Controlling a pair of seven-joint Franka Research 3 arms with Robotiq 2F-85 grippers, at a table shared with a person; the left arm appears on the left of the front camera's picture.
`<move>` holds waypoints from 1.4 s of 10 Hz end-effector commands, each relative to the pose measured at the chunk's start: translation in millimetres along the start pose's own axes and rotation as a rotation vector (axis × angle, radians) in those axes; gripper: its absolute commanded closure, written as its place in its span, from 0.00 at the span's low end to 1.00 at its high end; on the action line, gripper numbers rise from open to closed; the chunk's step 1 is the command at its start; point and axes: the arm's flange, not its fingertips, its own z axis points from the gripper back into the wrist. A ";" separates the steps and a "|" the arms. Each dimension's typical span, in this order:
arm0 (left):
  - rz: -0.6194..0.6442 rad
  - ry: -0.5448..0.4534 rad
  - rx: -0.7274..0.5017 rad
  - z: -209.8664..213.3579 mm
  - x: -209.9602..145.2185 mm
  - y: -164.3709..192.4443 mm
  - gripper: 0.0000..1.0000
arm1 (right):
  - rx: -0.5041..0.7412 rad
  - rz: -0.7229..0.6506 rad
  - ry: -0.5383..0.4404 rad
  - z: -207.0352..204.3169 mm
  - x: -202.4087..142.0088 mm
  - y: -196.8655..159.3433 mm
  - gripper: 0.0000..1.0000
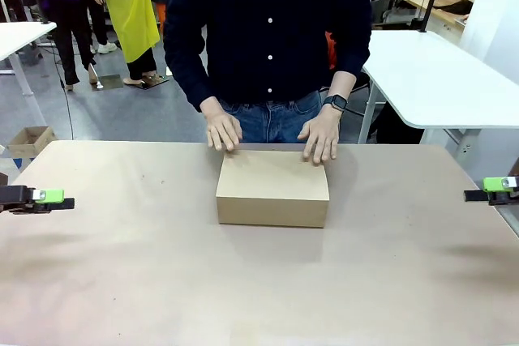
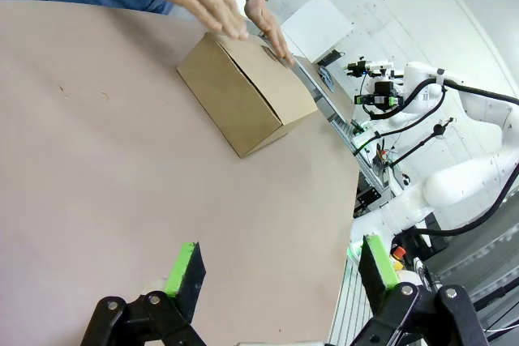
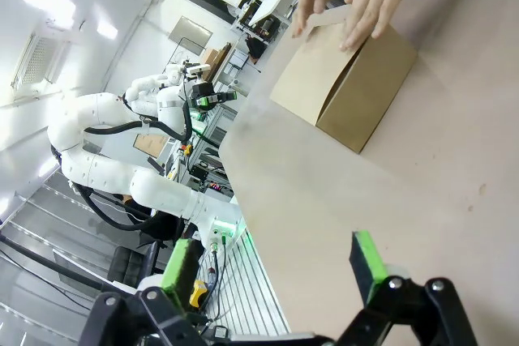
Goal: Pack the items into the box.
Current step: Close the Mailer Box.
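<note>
With the jaws of the left gripper (image 2: 276, 269) and right gripper (image 3: 276, 269) spread empty, well apart from the shallow brown cardboard box (image 1: 272, 188) between them, closing by the person's hands (image 1: 221, 130) is judged underway, calling for no grasp.

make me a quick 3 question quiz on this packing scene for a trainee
1. True or false: the box on the table has its lid down.
2. What touches the far edge of the box?
A) the left gripper
B) the person's hands
C) the right gripper
3. Fill in: each gripper sits near its own side edge of the table, and its jaws stand ____.

Key
1. True; the top looks flat and shut in the front view.
2. B; both hands rest there, one wearing a wristwatch.
3. Open; both wrist views show a wide gap between the green pads.
</note>
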 end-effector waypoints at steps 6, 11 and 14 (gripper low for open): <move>-0.019 -0.024 -0.013 -0.2 0.5 -1.6 0.00 | 0.012 0.012 -0.020 -0.2 2.3 2.0 0.00; -0.019 -0.024 -0.013 -0.2 0.5 -1.6 0.00 | 0.012 0.012 -0.020 -0.2 2.3 2.0 0.00; -0.019 -0.024 -0.013 -0.2 0.5 -1.6 0.00 | 0.012 0.012 -0.020 -0.2 2.3 2.0 0.00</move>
